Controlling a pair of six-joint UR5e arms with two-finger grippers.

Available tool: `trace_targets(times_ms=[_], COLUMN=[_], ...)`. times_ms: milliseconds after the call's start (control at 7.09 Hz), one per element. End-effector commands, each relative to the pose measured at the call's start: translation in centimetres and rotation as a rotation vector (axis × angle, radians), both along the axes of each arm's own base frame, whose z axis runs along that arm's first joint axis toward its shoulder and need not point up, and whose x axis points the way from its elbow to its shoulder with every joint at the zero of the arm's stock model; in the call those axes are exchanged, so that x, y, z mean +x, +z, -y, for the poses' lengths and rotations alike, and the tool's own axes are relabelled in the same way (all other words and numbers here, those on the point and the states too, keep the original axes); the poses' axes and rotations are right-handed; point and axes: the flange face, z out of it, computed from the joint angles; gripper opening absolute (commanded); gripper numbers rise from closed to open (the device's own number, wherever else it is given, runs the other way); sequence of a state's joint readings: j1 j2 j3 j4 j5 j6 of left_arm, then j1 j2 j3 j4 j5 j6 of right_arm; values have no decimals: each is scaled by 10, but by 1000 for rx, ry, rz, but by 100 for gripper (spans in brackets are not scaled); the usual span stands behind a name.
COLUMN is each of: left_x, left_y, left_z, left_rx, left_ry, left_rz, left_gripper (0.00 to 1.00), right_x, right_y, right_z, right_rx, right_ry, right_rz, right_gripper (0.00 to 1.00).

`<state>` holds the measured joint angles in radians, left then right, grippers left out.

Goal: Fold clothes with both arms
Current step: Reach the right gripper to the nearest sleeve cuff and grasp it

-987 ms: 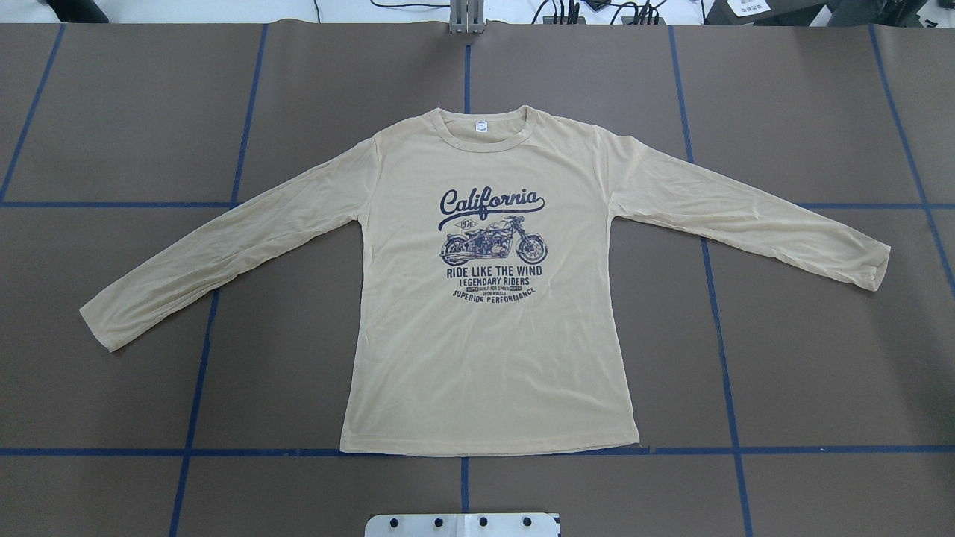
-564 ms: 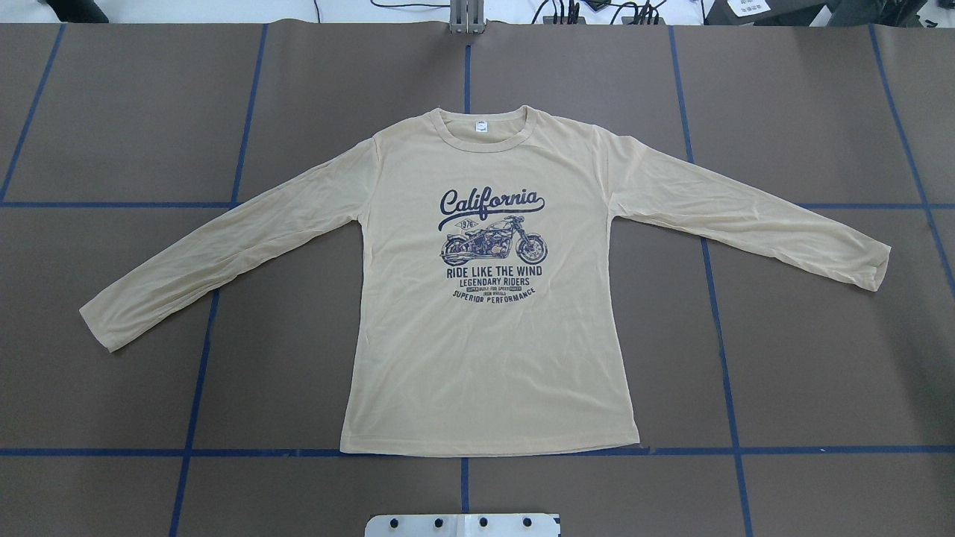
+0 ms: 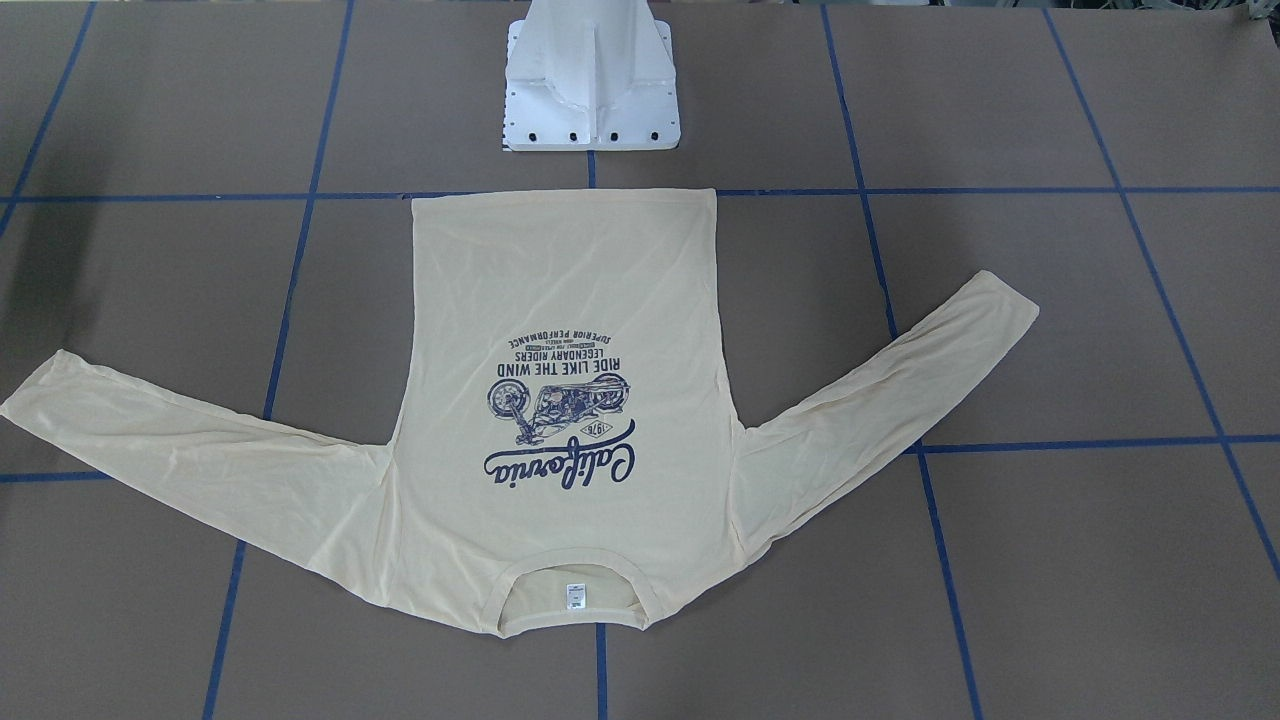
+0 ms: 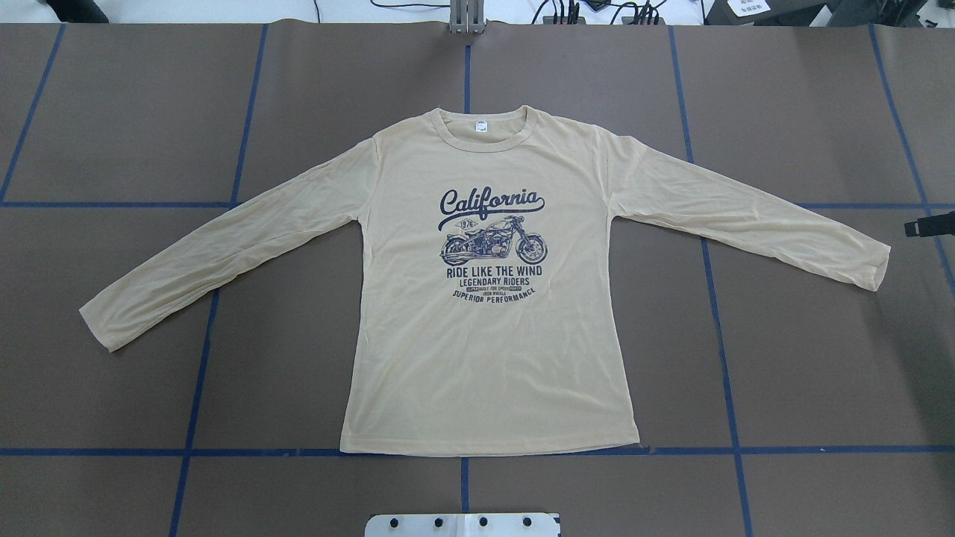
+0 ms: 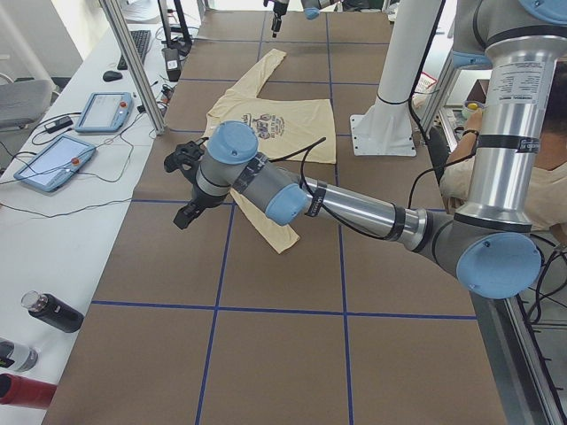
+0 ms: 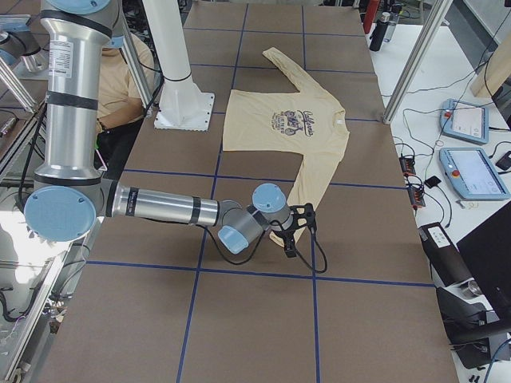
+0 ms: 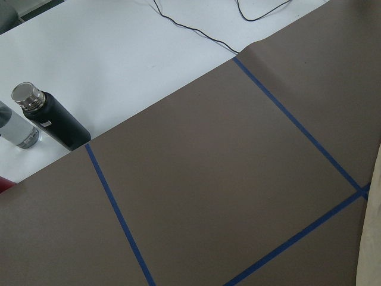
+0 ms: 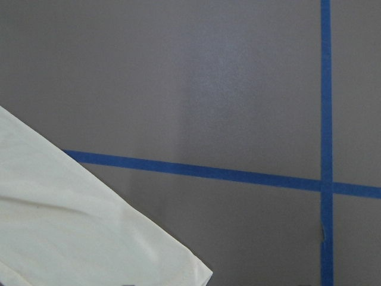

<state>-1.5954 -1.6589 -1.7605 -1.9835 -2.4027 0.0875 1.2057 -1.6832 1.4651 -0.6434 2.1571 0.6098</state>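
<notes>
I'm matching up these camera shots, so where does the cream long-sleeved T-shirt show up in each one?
Exterior front-facing: T-shirt centre, collar toward the bottom.
Overhead exterior: T-shirt centre, collar toward the top.
Exterior left: T-shirt upper middle, small.
Exterior right: T-shirt upper centre.
Left wrist: T-shirt, a cream sliver at the right edge.
Right wrist: T-shirt sleeve end, lower left.
Shared landmark: white pedestal base by the hem, in all four exterior views.
</notes>
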Motion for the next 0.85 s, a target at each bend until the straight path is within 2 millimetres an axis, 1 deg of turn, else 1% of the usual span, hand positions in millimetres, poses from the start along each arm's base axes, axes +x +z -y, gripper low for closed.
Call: trace_targets(times_ms=[0,141,423,705], left_x=[1,1,1,1], left_y=[1,2,3,6], left_z=[-1,-1,-2,-1], left_rx=[8,14,12,9], left_ry=[3,4,3,3], left_rz=[-4,-3,-2,-2], left_gripper=[100,100,100,100], right_x=[-26,-37,-47,-56], right_y=[9,13,13,16], right_z=[-2,-4,-6,-8], right_rx=[-18,-6,3,6], right_ry=[17,23,7,-2], right_rz=[-11,-31,-27,-41], right_gripper=[85,82,70,66])
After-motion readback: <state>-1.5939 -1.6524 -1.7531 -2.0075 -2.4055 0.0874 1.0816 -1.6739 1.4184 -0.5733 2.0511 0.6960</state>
